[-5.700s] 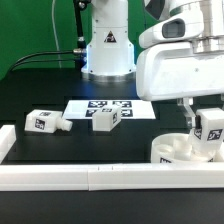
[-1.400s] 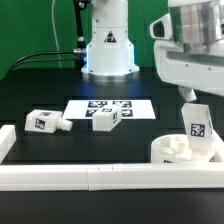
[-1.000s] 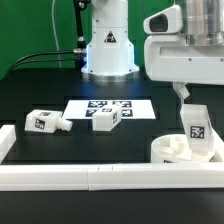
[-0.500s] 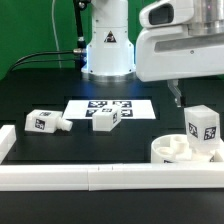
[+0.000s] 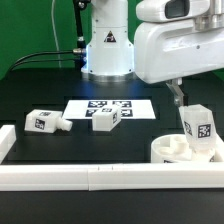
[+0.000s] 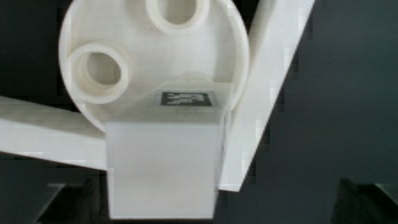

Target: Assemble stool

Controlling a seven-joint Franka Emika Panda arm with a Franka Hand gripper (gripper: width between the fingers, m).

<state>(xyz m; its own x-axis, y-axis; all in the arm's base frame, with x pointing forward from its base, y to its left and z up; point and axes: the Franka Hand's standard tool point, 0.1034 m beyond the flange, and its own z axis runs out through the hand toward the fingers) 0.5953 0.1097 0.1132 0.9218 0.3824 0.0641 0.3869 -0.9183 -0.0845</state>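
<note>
The stool's round white seat (image 5: 172, 150) rests against the front rail at the exterior view's right. One tagged leg (image 5: 199, 127) stands upright in it. My gripper (image 5: 183, 100) hangs just above and behind that leg, open and gripping nothing. In the wrist view the leg's blocky end (image 6: 169, 165) lies between my dark fingertips (image 6: 68, 203), with a gap on each side, and the seat (image 6: 151, 45) shows two holes. My gripper (image 6: 214, 208) stands wide. Two loose legs lie at the left: one (image 5: 44, 122) on the black table, another (image 5: 107, 119) on the marker board (image 5: 85, 104).
A long white rail (image 5: 90, 177) runs along the table's front, with a short one (image 5: 7, 142) at the exterior view's left. The arm's white base (image 5: 107, 48) stands at the back with cables beside it.
The arm has risen almost straight up, away from the leg. The jaws opened wider. The leg remains standing in the seat, barely shifted.
</note>
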